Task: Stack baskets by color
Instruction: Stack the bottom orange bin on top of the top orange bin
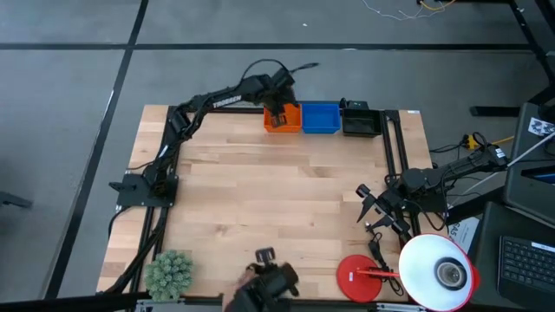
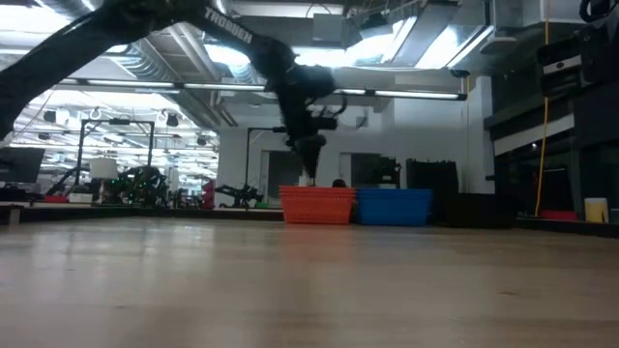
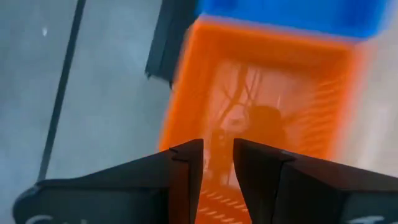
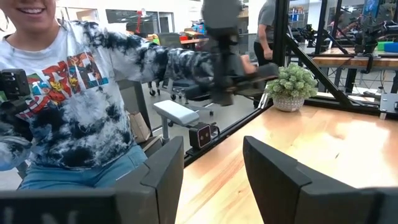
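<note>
Three baskets stand in a row at the table's far edge: orange (image 1: 284,121), blue (image 1: 320,119) and black (image 1: 360,122). In the low view the orange basket (image 2: 316,205) stands left of the blue basket (image 2: 394,206). My left gripper (image 1: 276,113) hangs over the orange basket, pointing steeply down. In the low view its tips (image 2: 308,177) are just above the rim. In the left wrist view my left gripper (image 3: 217,163) is open, with the orange basket (image 3: 267,93) below and nothing between the fingers. My right gripper (image 1: 362,204) waits open at the table's right side.
A red round lamp base (image 1: 357,276) and a white lamp shade (image 1: 438,270) are at the near right corner. A green fuzzy plant (image 1: 169,273) is at the near left. A dark camera mount (image 1: 273,282) sits at the near edge. A person (image 4: 68,106) stands beside the table.
</note>
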Robot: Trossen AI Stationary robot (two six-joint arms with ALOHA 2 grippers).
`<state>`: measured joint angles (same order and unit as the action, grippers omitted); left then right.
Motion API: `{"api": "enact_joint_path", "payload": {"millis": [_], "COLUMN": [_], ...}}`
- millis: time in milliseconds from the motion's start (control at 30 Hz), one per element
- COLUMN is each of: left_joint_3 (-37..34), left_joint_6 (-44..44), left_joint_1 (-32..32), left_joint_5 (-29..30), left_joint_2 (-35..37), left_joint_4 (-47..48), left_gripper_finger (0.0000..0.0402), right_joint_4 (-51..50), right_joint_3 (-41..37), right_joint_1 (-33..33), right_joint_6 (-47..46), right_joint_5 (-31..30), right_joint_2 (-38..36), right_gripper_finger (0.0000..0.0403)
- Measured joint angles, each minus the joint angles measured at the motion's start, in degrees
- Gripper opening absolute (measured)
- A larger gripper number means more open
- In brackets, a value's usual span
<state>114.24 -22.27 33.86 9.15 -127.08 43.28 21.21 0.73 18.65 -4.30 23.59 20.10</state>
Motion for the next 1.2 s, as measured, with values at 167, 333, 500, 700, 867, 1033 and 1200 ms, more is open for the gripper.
{"api": "enact_joint_path", "payload": {"millis": [167, 333, 500, 700, 867, 1033, 1200], "left_joint_3": [-0.09, -0.09, -1.25, -6.07, -7.52, -7.50, -7.49], "left_joint_6": [1.39, 2.48, -0.31, -0.34, 0.13, 0.67, 0.88], "left_joint_1": [5.11, 5.88, 4.67, 5.29, 5.88, 5.95, 5.85], "left_joint_5": [-5.91, -11.21, -12.23, -10.26, -6.72, -6.68, -6.65], "left_joint_2": [-0.46, -0.49, -0.49, -0.49, -0.51, -0.49, -0.51], "left_joint_4": [1.88, 2.21, 1.78, 2.12, 2.30, 2.32, 1.74], "left_gripper_finger": [0.0080, 0.0080, 0.0080, 0.0080, 0.0080, 0.0080, 0.0080], "right_joint_4": [-0.15, -0.44, -0.52, -0.55, -0.54, -0.55, -0.56], "right_joint_3": [0.00, 0.00, 0.00, 0.00, -0.01, -0.02, 0.00], "right_joint_1": [0.02, 0.01, 0.00, 0.01, 0.00, 0.00, 0.02], "right_joint_6": [0.03, 0.13, 0.21, 0.03, -0.04, -0.06, 0.05], "right_joint_5": [0.00, 0.00, 0.00, 0.00, 0.00, 0.00, 0.00], "right_joint_2": [0.02, 0.01, 0.01, 0.02, 0.02, 0.02, 0.02], "right_gripper_finger": [0.0168, 0.0168, 0.0168, 0.0168, 0.0168, 0.0168, 0.0168]}}
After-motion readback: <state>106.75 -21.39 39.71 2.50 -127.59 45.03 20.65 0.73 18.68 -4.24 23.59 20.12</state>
